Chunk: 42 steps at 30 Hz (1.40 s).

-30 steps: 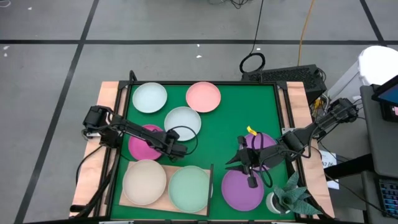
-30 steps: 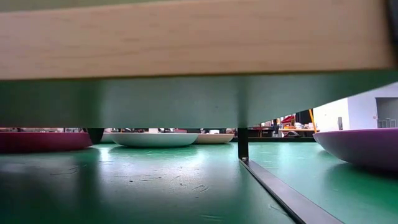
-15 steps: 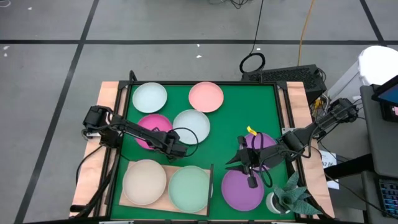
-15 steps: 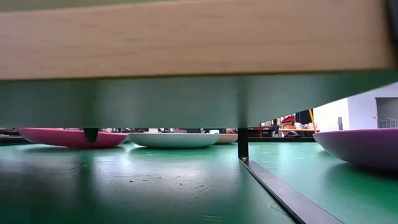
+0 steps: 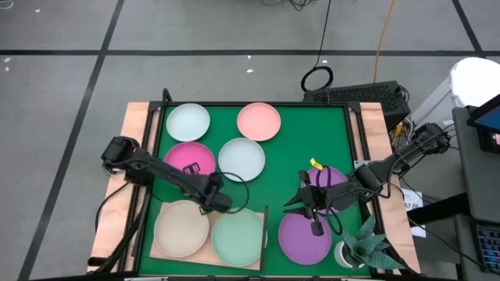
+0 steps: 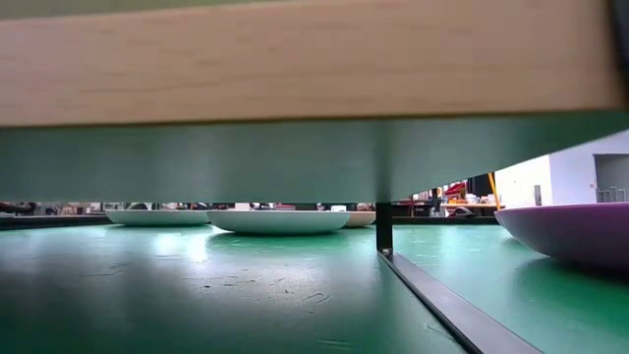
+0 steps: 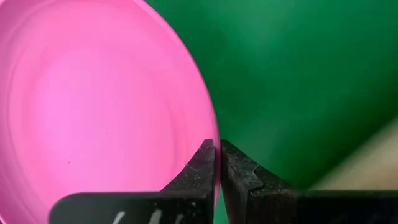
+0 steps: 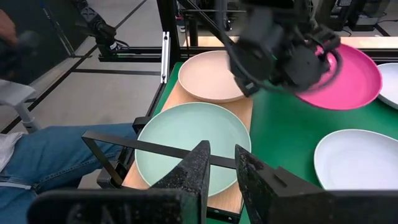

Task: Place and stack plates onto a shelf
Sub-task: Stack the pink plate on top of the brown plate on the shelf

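My left gripper (image 5: 209, 191) is shut on the magenta plate (image 5: 187, 156), which hangs above the green mat (image 5: 297, 148) just beyond the shelf (image 5: 205, 255). The shelf is a light-wood board bearing a beige plate (image 5: 181, 228) and a pale green plate (image 5: 237, 238), with a dark upright edge piece (image 5: 266, 225) at its right end. A mint plate (image 5: 188, 122), a salmon plate (image 5: 258, 121) and a pale plate (image 5: 241, 158) rest on the mat. My right gripper (image 5: 312, 209) hovers over two purple plates (image 5: 305, 240), fingers slightly open, nothing between them. My left gripper pinches the magenta plate's rim (image 7: 210, 134) between its two fingers, one on the inner face and one outside. It holds the edge nearest the shelf and comes at it slanting down from above. The plate (image 8: 345, 68) is lifted clear of the mat and tilted.
A potted plant (image 5: 363, 250) stands at the near right corner. A small yellow thing (image 5: 316, 164) lies by the farther purple plate (image 5: 332, 181). Beyond the table's near side a person's leg in jeans (image 8: 50, 155) shows. Bare mat lies in the middle and far right.
My left gripper has taken hold of the magenta plate's rim and drawn back toward the shelf. The plate first slid along the mat toward the right, nudging the pale plate a little rightward, and now hangs lifted clear and tilted.
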### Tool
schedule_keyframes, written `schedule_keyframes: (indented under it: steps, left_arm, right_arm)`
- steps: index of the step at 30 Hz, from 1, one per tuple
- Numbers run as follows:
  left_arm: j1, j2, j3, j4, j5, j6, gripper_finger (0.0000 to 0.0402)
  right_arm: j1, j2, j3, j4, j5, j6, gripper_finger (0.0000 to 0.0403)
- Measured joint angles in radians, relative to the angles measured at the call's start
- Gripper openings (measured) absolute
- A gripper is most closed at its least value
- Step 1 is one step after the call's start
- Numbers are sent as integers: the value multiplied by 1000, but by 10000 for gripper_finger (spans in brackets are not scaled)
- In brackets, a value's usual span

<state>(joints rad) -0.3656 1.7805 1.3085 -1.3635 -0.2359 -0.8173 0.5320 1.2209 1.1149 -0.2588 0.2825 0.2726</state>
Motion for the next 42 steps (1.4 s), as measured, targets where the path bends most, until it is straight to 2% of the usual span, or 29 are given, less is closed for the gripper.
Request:
schedule_keyframes:
  steps: [7,14,23,42]
  left_arm:
    - [-127,0,207,-91,-5,7,10]
    - [-242,-1,308,-125,-10,-8,10]
    - [-367,-1,354,-136,1,-67,10]
    - [-516,-1,369,-81,3,-251,9]
  right_arm:
    - [0,0,0,0,0,0,61]
    - [0,0,0,0,0,-5,61]
    - [0,0,0,0,0,-5,61]
    - [0,0,0,0,0,-5,61]
